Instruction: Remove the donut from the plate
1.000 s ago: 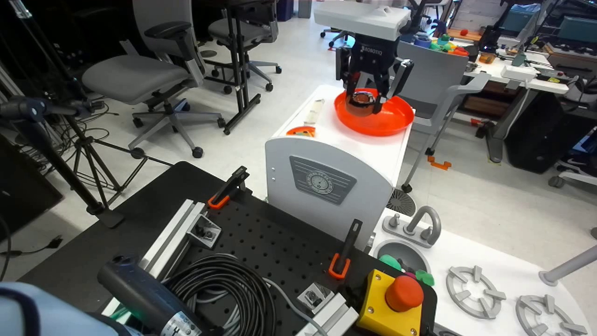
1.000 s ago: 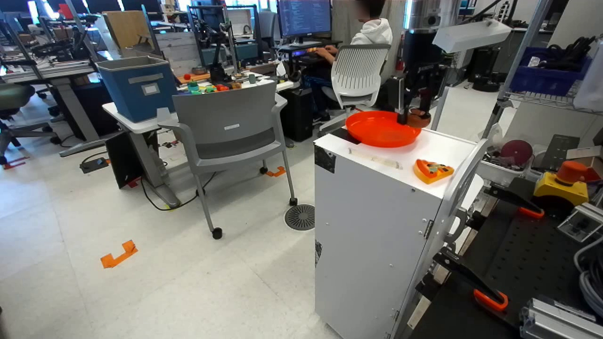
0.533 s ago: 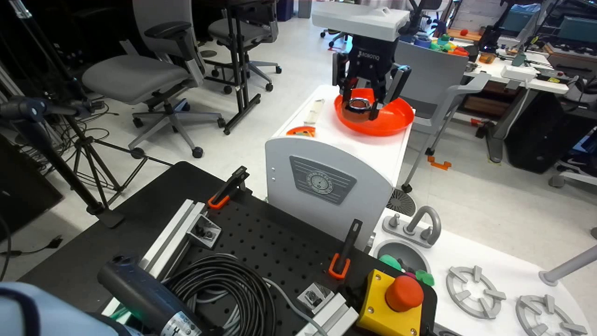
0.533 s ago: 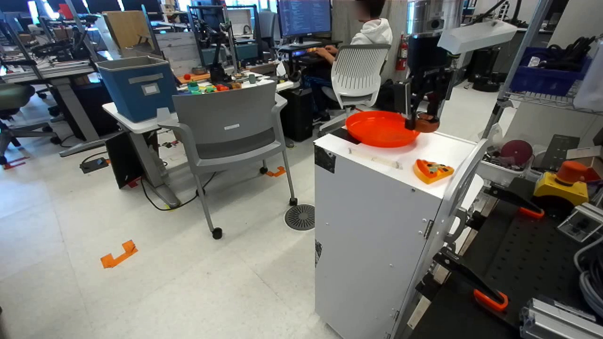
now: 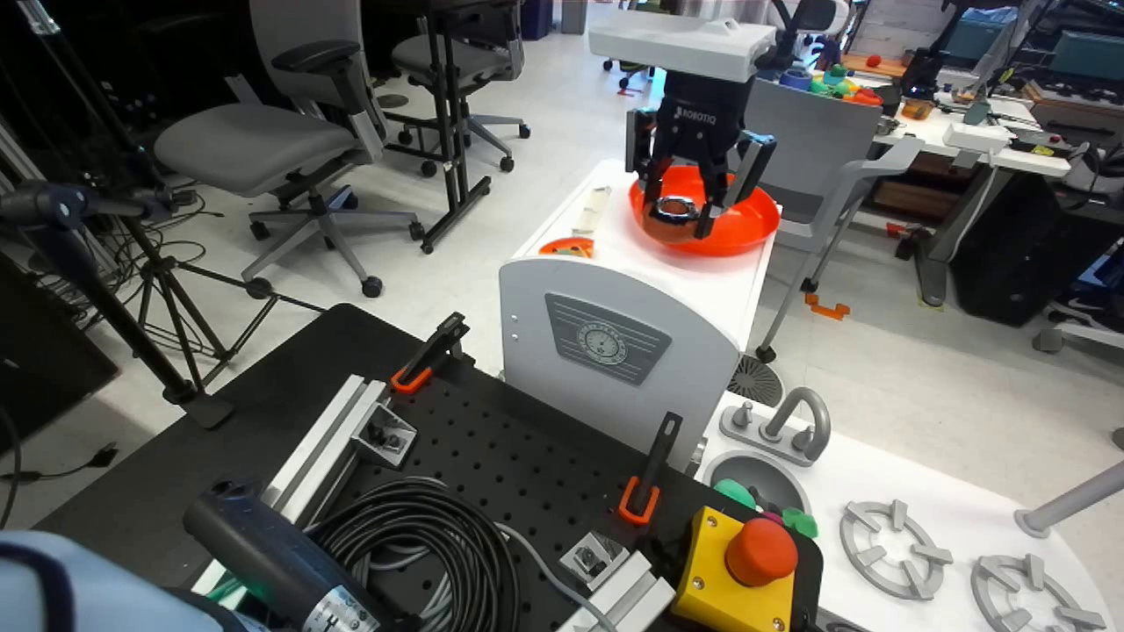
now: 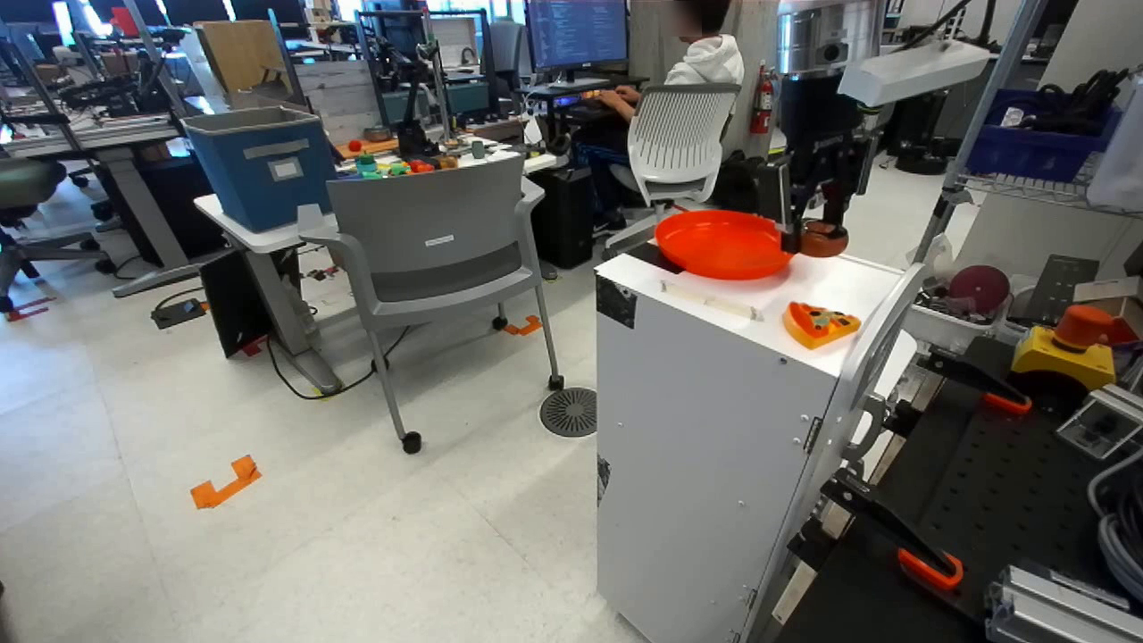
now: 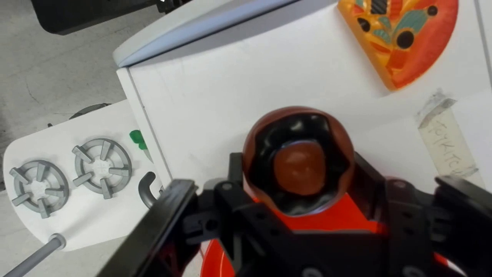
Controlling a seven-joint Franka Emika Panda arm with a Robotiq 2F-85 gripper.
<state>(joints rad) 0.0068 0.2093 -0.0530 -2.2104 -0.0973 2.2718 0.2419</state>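
Donut [image 7: 300, 161] is brn w/ blk ring, plate [image 6: 725, 248] orng-red, pincer [image 7: 299, 169] blk, pizza slice [image 7: 399, 38] multicol.

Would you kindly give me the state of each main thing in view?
The fingers: closed on the donut.
The donut: held, not resting on the plate.
The plate: right way up, on the white box.
The pizza slice: flat, toppings up.
The tape strip: stuck down.
The monitor: on.
The red button: pressed or not, unclear.

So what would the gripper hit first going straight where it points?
Straight down, the held donut would probably touch the white cabinet top first, though it might clip the orange plate; depth is unclear.
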